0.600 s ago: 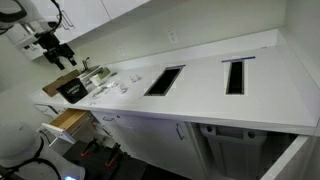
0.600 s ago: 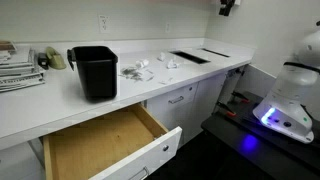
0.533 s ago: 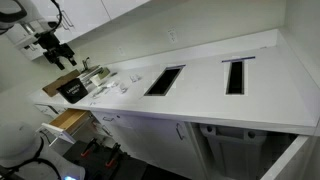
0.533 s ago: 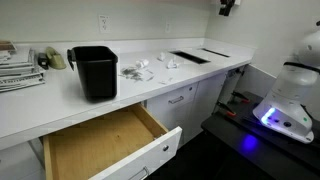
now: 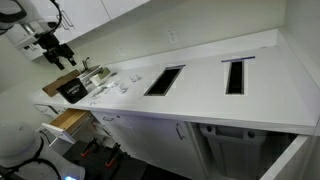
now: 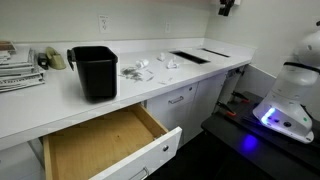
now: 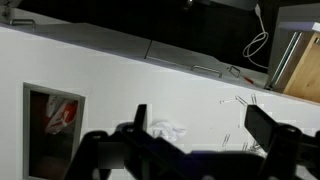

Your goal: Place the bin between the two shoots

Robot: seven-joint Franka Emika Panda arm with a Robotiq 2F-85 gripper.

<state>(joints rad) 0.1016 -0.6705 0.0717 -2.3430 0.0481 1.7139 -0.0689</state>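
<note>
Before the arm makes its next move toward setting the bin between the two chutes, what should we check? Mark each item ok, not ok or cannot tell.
1. Gripper open and empty: ok, its fingers are spread with nothing between them.
2. Bin upright on the counter: ok.
3. Gripper down at the bin: not ok; in an exterior view it hangs above, clear of the bin.
4. Counter free between the nearer chute and the farther chute: ok.
5. Route along the counter free: not ok, wrappers lie between the bin and the chutes.
6. Open drawer out of the arm's way: cannot tell.
</note>
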